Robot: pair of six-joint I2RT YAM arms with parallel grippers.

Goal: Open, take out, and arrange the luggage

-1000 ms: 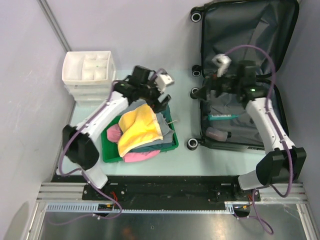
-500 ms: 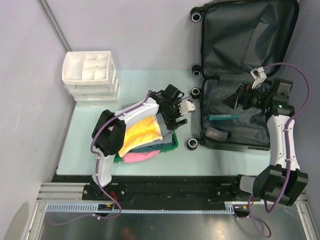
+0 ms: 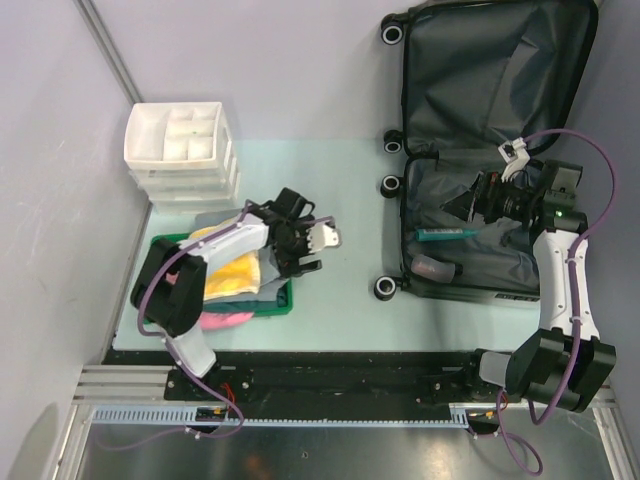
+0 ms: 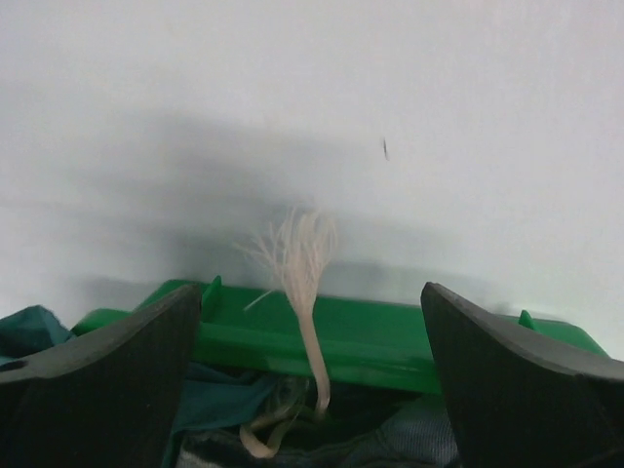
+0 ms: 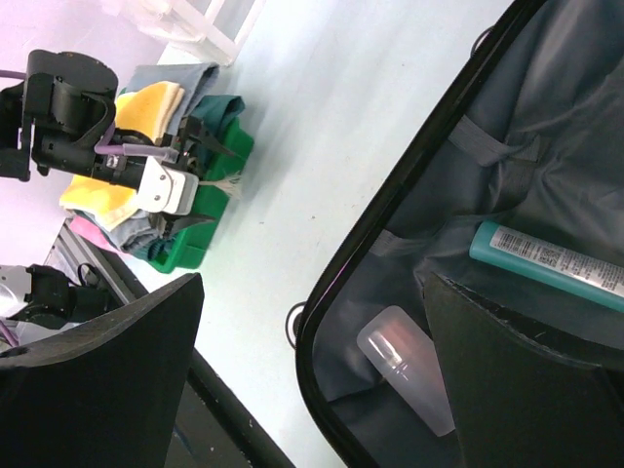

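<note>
Green tray (image 3: 283, 300): on the pale surface (image 3: 350, 180), near left, piled with folded clothes (yellow, pink, grey and teal).
Left hand (image 4: 310, 302): fingers spread wide, grasping nothing, poised at the tray's right rim.
Fringe (image 4: 297, 253): pale tassel draped over that rim, between the left fingers.
Luggage (image 3: 470, 60): open at the right of the surface, lid raised at the far side, dark grey lining showing, black wheels along its left edge.
Teal tube (image 3: 450, 234): lying in the luggage's near half.
Clear bottle (image 3: 432, 267): nearer than the tube, apart from it.
Right hand (image 5: 312, 288): released, fingers wide, holding nothing, above the near half.
White drawer box (image 3: 180, 150): far left, beyond the tray.
</note>
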